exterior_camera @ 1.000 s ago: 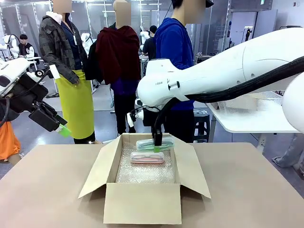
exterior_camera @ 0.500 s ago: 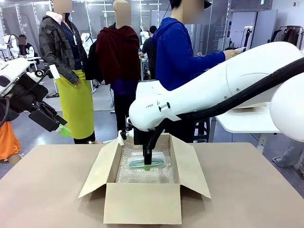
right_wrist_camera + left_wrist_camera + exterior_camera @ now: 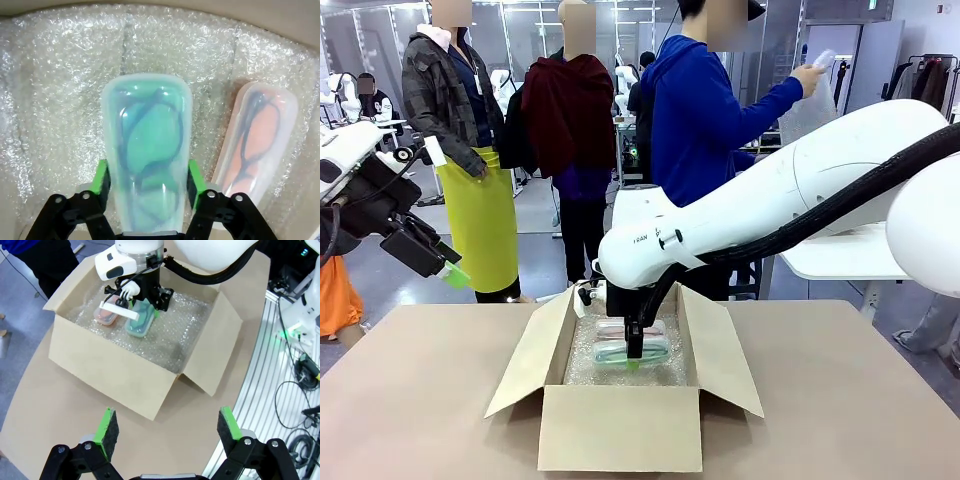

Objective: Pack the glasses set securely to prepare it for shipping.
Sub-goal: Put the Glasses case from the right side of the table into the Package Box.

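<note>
Lowered since a second ago, the right gripper (image 3: 634, 358) now reaches down inside the cardboard box (image 3: 620, 430). The mint green case (image 3: 147, 135), which hung above the box's far wall, now lies on the bubble wrap (image 3: 60, 75) lining the box floor. The green pads (image 3: 101, 175) sit against the case's two long sides, and I cannot tell whether they pinch it or have let go. The pink case (image 3: 257, 135) lies just beside it, toward the box's far side. Left of the box, raised, the left gripper (image 3: 167, 432) hangs wide open and empty. Beyond the box stands a person (image 3: 695, 120) in blue, one hand (image 3: 807, 75) raised.
</note>
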Available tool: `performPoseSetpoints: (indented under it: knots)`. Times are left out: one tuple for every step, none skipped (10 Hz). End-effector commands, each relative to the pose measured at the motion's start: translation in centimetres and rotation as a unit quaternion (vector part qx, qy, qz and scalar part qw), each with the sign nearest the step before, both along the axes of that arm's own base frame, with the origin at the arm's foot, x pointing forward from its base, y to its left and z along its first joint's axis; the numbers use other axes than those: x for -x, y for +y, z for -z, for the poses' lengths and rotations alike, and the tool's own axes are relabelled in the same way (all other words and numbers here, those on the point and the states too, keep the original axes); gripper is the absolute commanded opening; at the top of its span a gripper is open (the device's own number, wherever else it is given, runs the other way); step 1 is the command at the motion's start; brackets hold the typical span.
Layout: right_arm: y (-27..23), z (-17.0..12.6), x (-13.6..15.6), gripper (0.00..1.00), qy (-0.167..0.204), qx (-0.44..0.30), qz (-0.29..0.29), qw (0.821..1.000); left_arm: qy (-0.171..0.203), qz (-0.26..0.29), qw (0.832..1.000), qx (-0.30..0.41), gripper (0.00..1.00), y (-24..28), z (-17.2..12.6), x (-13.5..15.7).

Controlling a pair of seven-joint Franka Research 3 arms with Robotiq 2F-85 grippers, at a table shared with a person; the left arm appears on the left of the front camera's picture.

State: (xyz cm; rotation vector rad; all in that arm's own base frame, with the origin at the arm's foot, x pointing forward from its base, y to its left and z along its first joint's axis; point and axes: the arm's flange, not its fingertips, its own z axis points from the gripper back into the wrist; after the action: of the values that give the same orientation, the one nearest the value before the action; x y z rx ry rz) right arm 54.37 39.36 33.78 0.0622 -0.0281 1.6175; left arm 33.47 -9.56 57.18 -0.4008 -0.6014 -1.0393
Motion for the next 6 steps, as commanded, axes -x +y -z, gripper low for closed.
performPoseSetpoints:
  knots:
    - [-0.6,-0.3,0.4,1.00,0.004,-0.008,-0.010,1.000,-0.001,0.012,1.000,0.009,1.00,0.2,-0.2,-0.1]
    - [-0.7,-0.6,0.3,1.00,0.000,-0.012,-0.007,1.000,-0.001,0.012,1.000,0.009,1.00,0.2,-0.2,-0.1]
    - [-0.8,-0.9,0.4,1.00,-0.005,-0.014,-0.004,1.000,-0.001,0.012,1.000,0.009,1.00,0.2,-0.2,-0.1]
    - [-1.4,-1.3,0.6,1.00,-0.002,-0.013,-0.005,1.000,-0.001,0.012,1.000,0.009,1.00,0.2,-0.2,-0.1]
    - [-0.3,-0.4,-0.3,1.00,-0.002,-0.004,0.003,1.000,-0.001,0.012,1.000,0.009,1.00,0.2,-0.2,-0.1]
    - [-0.3,-0.4,-0.3,1.00,-0.002,-0.004,0.003,1.000,-0.001,0.012,1.000,0.009,1.00,0.2,-0.2,-0.1]
